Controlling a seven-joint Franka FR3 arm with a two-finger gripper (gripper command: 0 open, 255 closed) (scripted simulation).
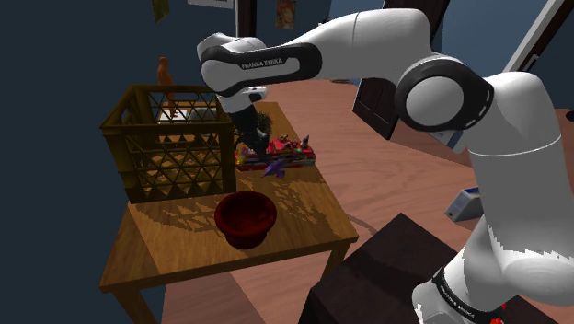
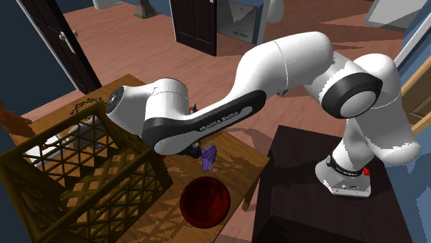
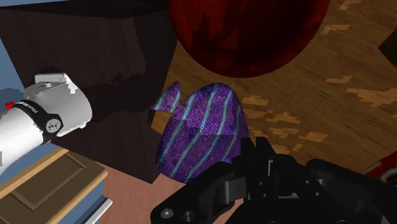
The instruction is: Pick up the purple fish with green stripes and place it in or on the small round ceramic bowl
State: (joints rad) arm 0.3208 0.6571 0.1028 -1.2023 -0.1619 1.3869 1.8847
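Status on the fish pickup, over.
Gripper shut on fish, low over table. Bowl close by, empty. Crate beside it, not in the way.

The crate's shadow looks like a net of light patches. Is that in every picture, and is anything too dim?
Shoulder view: the crate throws a lattice shadow across the table toward the dark red bowl; the wall behind is dim. Second exterior view: the same lattice lies on the table beside the crate. Wrist view: blocky light patches speckle the table; the striped fish is plainly lit.

Purple fish [image 3: 200,130] with teal stripes; dark-red bowl [image 1: 246,218].
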